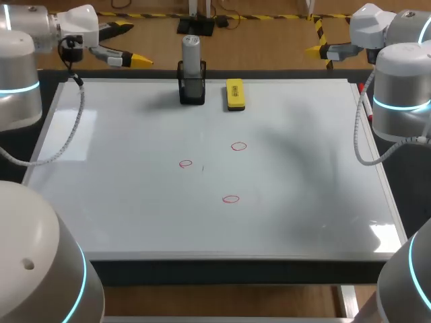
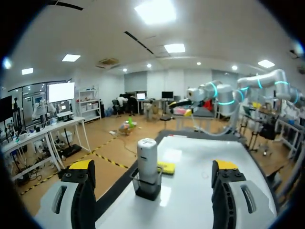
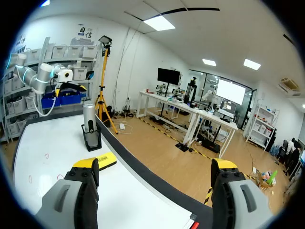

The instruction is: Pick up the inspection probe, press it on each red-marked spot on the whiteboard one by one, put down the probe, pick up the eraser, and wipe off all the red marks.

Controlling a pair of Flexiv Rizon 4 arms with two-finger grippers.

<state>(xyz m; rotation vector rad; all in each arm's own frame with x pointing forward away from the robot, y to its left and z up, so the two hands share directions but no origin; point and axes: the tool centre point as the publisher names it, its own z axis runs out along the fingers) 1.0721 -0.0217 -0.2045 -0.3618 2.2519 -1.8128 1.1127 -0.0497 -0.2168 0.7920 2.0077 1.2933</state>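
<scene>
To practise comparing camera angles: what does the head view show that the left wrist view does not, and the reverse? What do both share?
Only the head view: three red circles clearly drawn on the whiteboard, and the left arm seen from outside. Only the left wrist view: the left tool seen from behind, its fingers wide apart, with the probe ahead between them. Both: the probe upright in its black holder, the yellow eraser beside it, and the right arm.
</scene>
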